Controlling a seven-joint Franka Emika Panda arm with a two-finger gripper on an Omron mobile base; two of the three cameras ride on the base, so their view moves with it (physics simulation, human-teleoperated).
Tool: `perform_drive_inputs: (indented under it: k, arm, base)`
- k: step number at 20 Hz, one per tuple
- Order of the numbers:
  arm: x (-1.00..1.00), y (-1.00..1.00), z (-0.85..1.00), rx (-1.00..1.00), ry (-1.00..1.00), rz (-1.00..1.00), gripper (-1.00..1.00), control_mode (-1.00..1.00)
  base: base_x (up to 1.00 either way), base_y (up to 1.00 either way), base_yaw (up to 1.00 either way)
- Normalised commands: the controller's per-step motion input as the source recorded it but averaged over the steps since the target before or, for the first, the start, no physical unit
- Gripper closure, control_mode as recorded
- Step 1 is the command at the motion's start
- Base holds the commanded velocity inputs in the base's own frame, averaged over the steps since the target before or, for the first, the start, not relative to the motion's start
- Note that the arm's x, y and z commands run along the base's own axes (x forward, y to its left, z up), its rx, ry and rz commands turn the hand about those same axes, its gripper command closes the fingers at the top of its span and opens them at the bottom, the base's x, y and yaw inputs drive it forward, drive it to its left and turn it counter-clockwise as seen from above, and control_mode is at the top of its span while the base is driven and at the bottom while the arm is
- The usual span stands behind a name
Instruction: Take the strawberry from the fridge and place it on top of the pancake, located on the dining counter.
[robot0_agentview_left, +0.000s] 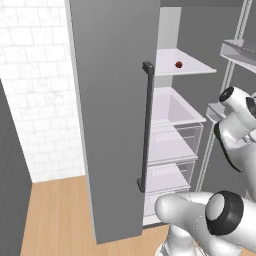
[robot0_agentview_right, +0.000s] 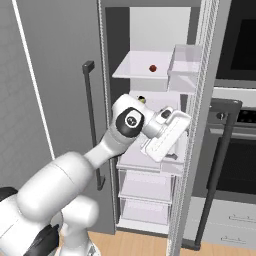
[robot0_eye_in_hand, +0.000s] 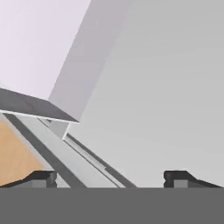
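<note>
**Pincer apart at the fridge, berry on the upper shelf**

My pincer (robot0_eye_in_hand: 109, 177) stands wide apart and holds nothing; its tips frame grey wall and a strip of wood floor (robot0_eye_in_hand: 15, 155). The fridge (robot0_agentview_left: 112, 115) has one door open. The strawberry (robot0_agentview_left: 178, 64) sits alone on the top white shelf (robot0_agentview_left: 192, 68), well above my hand (robot0_agentview_right: 167, 132), which is at the drawers' level.
</note>
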Motion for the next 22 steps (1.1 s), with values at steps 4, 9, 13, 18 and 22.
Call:
perform_drive_inputs:
  k: [4, 9, 13, 18, 22]
  arm:
    - [-0.38, 0.02, 0.00, 0.00, -0.04, 0.03, -1.00, -1.00]
    - [-0.22, 0.80, -0.07, 0.00, -0.11, 0.01, -1.00, -1.00]
    - [-0.01, 1.00, -0.04, 0.07, -0.06, -0.02, -1.00, -1.00]
    - [-0.10, 1.00, -0.08, 0.32, -0.04, -0.16, -1.00, -1.00]
    - [-0.35, 0.73, -0.30, 0.83, -0.05, -0.30, -1.00, -1.00]
  base:
    - [0.00, 0.00, 0.00]
    - [0.00, 0.00, 0.00]
    - [0.00, 0.00, 0.00]
    - [0.00, 0.00, 0.00]
    - [0.00, 0.00, 0.00]
